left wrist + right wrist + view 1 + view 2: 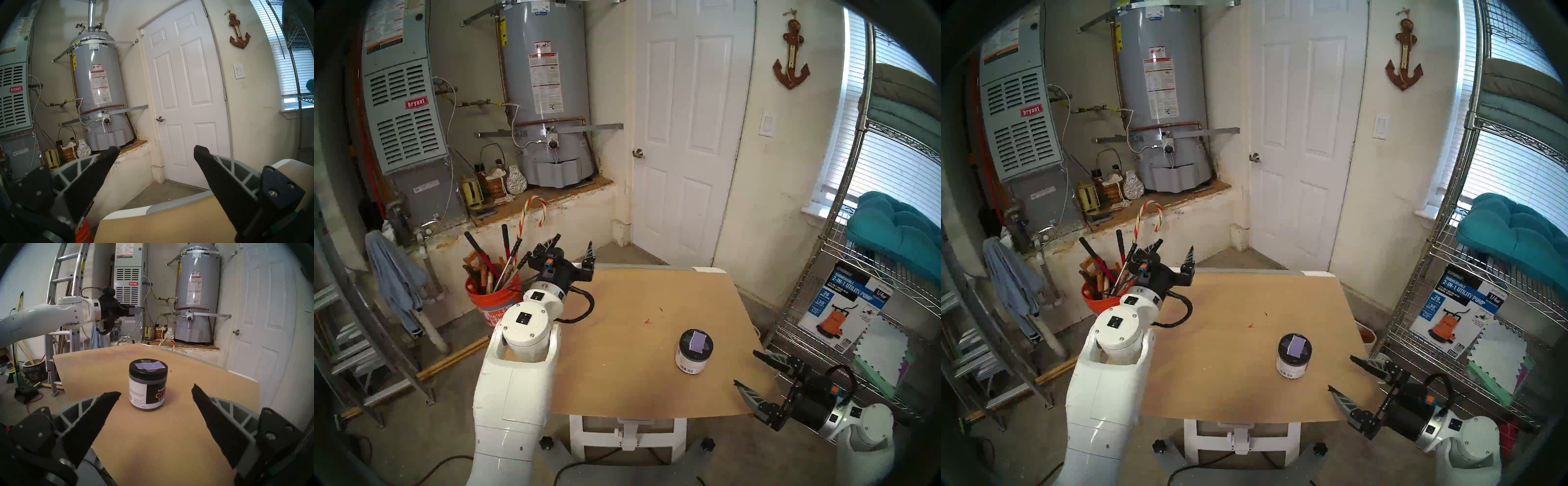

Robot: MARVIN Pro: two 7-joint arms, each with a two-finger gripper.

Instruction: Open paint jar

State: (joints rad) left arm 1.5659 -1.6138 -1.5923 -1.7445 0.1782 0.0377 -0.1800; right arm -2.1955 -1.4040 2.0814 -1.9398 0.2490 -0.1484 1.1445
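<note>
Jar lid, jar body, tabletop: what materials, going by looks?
Lid: black, likely moulded plastic, low sheen, lilac swatch stuck on top.
Paint jar body: probably clear plastic, dark paint showing above and below the printed wrap label.
Table top: matte tan sheet, looks like hardboard or thick card; thin overhanging edge.

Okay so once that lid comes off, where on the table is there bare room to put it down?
Almost anywhere. The table holds only the paint jar, near its right edge. The wide stretch between the jar and the left gripper at the far-left corner is bare. It is tightest between the jar and the right gripper, open at the near-right corner.
</note>
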